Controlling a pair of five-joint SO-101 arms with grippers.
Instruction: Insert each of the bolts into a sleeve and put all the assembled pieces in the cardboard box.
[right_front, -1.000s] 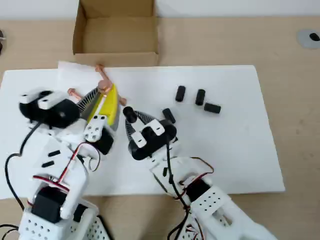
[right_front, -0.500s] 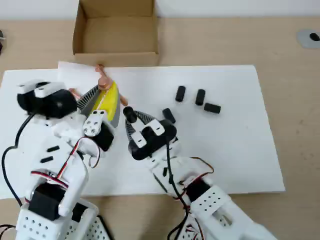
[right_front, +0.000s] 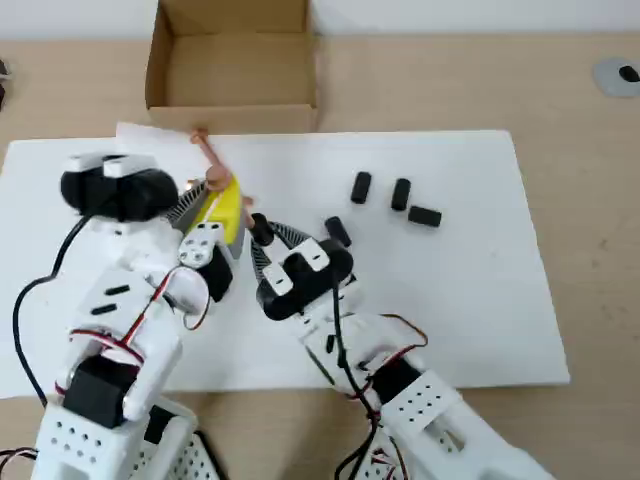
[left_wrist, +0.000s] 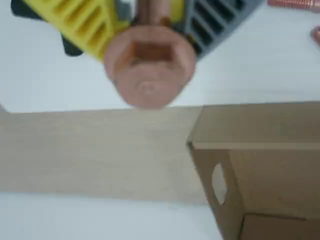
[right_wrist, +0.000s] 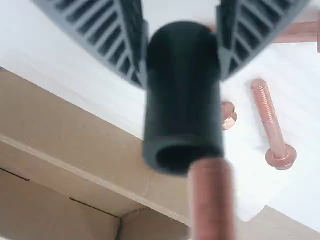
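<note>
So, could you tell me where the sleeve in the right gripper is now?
In the high view, the sleeve sits in the right gripper over the white sheet, just right of the left gripper, whose bolt tip is at its mouth.

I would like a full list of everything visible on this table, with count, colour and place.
cardboard box: one, brown, open, beyond the sheet's far edge.
white sheet: one, lying on the table.
sleeves: five, black; four loose on the sheet, one in the right gripper.
bolts: at least four, copper; one in the left gripper, the others loose on the sheet near the box.
table: one, tan wood.
left gripper: yellow and grey, shut on a bolt.
right gripper: grey, shut on a sleeve.
</note>
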